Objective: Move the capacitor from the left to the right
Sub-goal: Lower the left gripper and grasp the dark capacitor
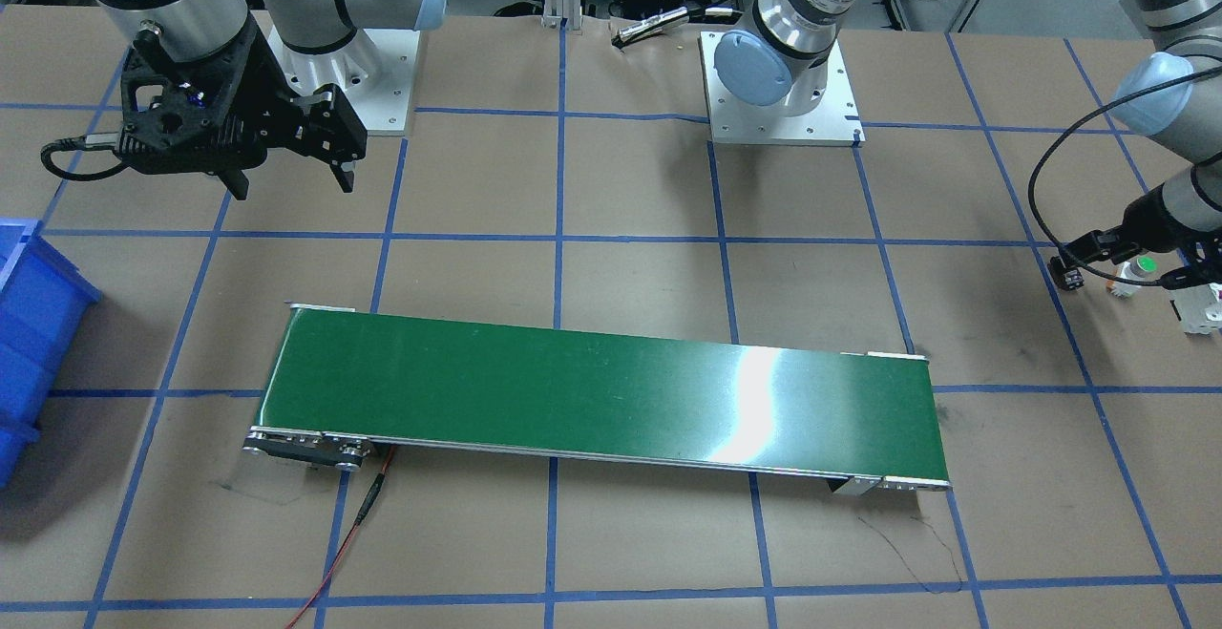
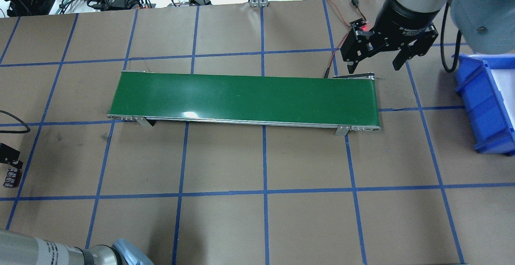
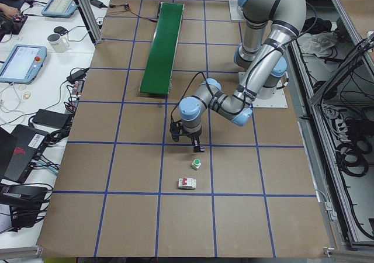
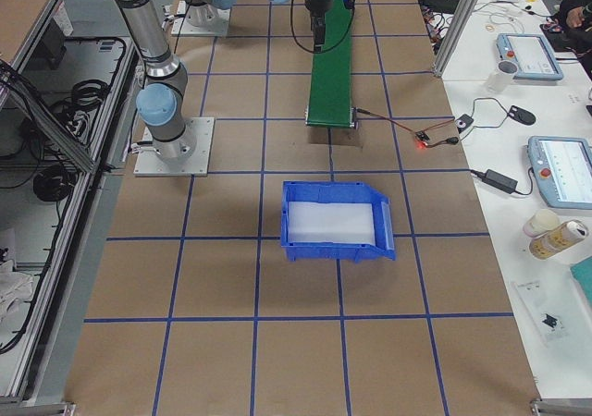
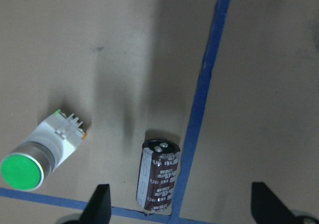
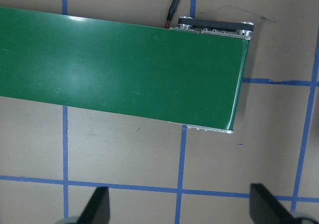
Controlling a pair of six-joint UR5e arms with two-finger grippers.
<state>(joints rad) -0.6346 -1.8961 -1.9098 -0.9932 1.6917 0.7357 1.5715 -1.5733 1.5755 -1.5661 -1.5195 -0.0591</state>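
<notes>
Capacitor (image 5: 159,176) on its side on table (image 5: 75,45), robot's left end, alongside blue tape line (image 5: 207,84), long axis parallel to tape. Left end effector (image 5: 182,206) hangs just above, fingers (image 5: 101,204) apart, empty, gap spanning capacitor crosswise. Right end effector (image 2: 374,66) also apart, well away by conveyor (image 2: 245,96). Left arm nearer.

A long green conveyor belt (image 1: 601,395) lies across the middle of the table (image 1: 649,180), with a blue bin (image 1: 33,324) at the view's left edge. The right gripper (image 1: 292,188) hangs spread above the table; the left gripper (image 1: 1117,278) sits low beside a green-capped button (image 1: 1141,269) and white block (image 1: 1203,309).
</notes>
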